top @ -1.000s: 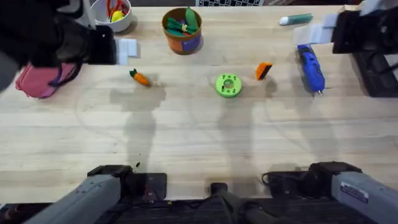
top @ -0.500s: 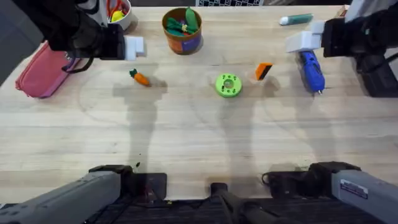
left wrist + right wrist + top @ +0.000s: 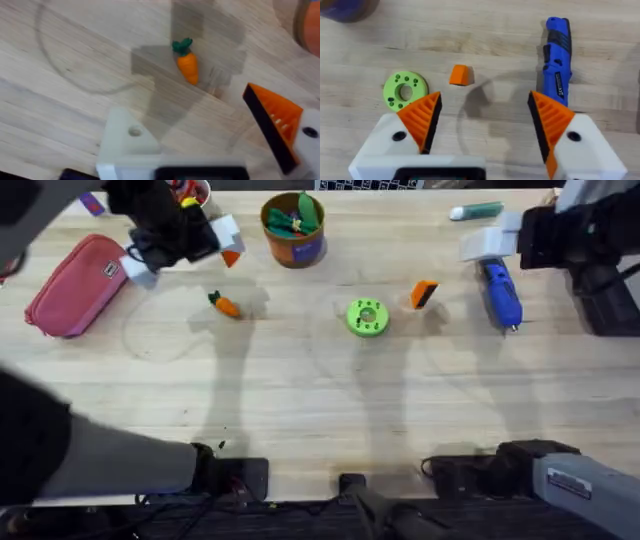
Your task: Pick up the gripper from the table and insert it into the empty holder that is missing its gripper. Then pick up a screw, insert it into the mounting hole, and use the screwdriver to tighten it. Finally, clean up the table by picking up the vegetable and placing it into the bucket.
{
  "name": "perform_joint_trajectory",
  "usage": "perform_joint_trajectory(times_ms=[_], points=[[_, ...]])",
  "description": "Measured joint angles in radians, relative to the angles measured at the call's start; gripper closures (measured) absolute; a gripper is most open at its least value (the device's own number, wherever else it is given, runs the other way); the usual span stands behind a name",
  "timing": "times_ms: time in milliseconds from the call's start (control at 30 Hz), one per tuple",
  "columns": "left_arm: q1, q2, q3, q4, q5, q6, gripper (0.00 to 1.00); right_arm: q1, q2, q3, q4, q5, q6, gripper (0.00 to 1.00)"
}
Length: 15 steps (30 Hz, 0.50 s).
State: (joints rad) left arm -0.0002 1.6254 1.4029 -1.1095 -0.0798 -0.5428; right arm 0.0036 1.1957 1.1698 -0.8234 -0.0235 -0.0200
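Hovering over pale wood grain, right tool [image 3: 482, 122] spread wide and empty, ribbed orange wedges, glossy blue cylindrical screwdriver [image 3: 556, 60] beyond.

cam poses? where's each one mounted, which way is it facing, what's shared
Overhead: above the bases, facing down-forward; table, both arms.
Left wrist: on the left arm, facing down at carrot; own left pincer, one finger missing its pad.
Right wrist: facing down at screwdriver, green disc; right pincer open.
Shared: carrot, overhead/left wrist.

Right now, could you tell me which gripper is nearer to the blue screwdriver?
Right. The right gripper hovers just beside the screwdriver at the table's far right, while the left gripper is far across the table, above the toy carrot.
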Motion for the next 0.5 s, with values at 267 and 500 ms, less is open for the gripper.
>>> perform_joint_trajectory(times_ms=[267,500], points=[[0.027,0.190,0.001,0.003,0.094,-0.198,0.005,0.000,0.000,0.000,0.000,0.000,0.000,0.008],[0.031,0.255,0.001,0.028,0.114,-0.263,0.045,0.000,0.000,0.000,0.000,0.000,0.000,0.008]])
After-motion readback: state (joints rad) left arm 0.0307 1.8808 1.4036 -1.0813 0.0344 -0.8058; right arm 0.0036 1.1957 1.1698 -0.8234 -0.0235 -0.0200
